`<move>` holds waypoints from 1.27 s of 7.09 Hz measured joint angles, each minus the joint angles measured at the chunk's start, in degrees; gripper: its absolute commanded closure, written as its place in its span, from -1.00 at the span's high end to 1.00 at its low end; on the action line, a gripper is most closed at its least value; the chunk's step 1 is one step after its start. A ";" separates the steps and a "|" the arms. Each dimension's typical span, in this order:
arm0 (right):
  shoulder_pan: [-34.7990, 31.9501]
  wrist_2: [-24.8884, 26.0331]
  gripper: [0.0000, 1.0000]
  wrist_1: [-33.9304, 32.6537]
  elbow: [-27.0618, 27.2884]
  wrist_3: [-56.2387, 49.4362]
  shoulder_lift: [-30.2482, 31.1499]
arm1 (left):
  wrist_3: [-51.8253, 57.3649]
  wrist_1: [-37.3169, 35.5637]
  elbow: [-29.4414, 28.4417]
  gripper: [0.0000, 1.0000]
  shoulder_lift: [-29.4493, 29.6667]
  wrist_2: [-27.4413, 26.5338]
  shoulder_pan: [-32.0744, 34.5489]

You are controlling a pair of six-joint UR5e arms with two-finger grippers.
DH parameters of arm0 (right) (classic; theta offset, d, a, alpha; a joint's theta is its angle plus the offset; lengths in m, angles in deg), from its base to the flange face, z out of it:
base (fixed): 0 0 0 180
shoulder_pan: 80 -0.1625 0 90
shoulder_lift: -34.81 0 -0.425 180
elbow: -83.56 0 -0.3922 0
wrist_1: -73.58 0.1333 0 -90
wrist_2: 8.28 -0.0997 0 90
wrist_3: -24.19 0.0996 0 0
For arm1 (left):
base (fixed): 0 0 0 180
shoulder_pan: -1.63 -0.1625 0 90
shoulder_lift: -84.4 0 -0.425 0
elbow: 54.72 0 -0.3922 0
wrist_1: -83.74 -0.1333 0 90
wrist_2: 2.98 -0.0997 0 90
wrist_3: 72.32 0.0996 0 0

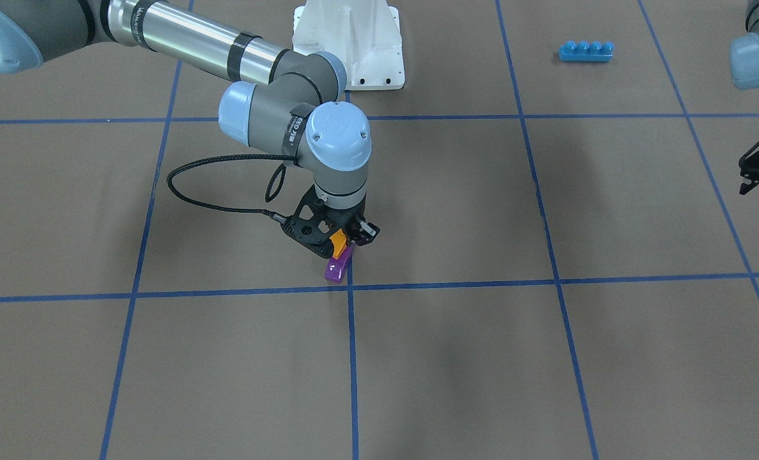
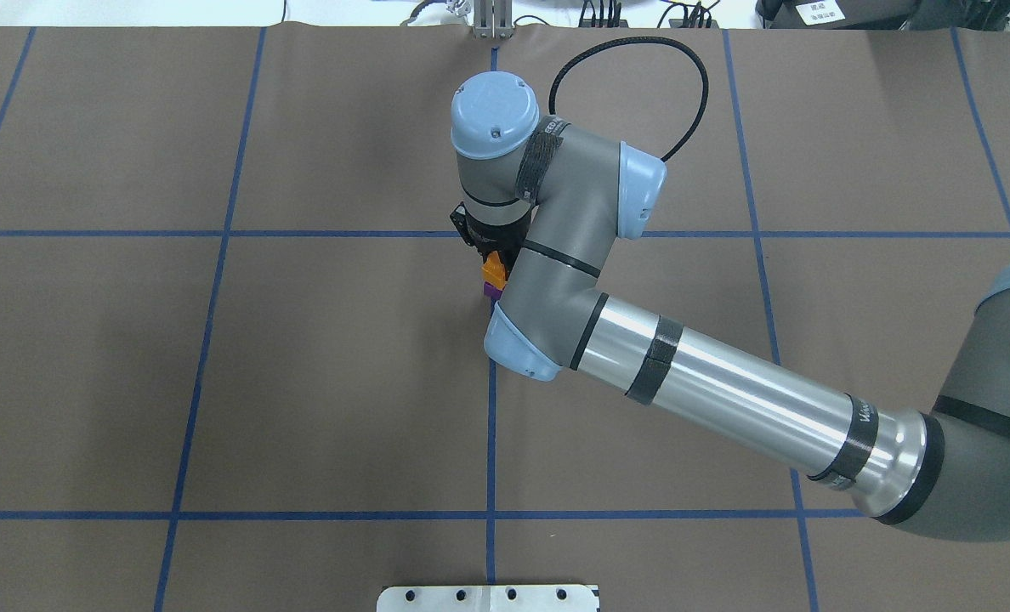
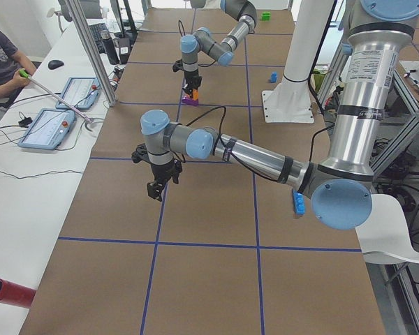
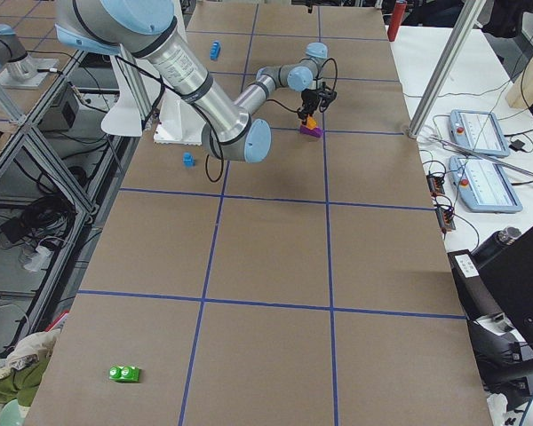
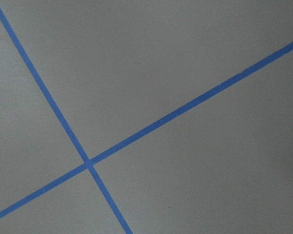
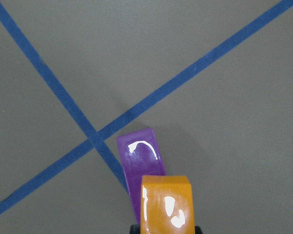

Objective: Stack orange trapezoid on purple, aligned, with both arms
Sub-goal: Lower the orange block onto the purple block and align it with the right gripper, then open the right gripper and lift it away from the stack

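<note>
My right gripper (image 1: 343, 241) is shut on the orange trapezoid (image 1: 338, 243) and holds it just over the purple block (image 1: 338, 269), which lies on the table by a blue tape crossing. In the right wrist view the orange block (image 6: 166, 204) covers the near end of the purple one (image 6: 140, 158); I cannot tell whether they touch. Both also show in the overhead view, orange (image 2: 494, 270) above purple (image 2: 491, 291). My left gripper (image 1: 758, 172) hangs empty at the view's right edge, far from the blocks; it is wide open.
A long blue four-stud brick (image 1: 586, 51) lies at the back near the left arm. The white base pedestal (image 1: 349, 45) stands behind the right gripper. A small blue block (image 4: 188, 160) and a green block (image 4: 124, 374) lie far off.
</note>
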 measured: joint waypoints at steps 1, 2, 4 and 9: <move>0.07 0.00 -1.00 0.01 0.00 -0.05 0.15 | 0.00 0.00 0.06 1.00 0.00 0.00 0.04; 0.14 0.00 -1.00 0.20 0.00 -0.07 0.24 | 0.00 0.00 0.19 1.00 -0.02 0.00 0.07; 0.27 0.03 -0.35 3.16 0.03 -0.08 1.25 | -0.02 0.00 0.40 1.00 -0.05 0.00 0.07; -0.91 -0.68 1.00 5.08 0.84 -0.01 1.64 | -0.09 0.00 0.44 1.00 0.17 0.00 0.08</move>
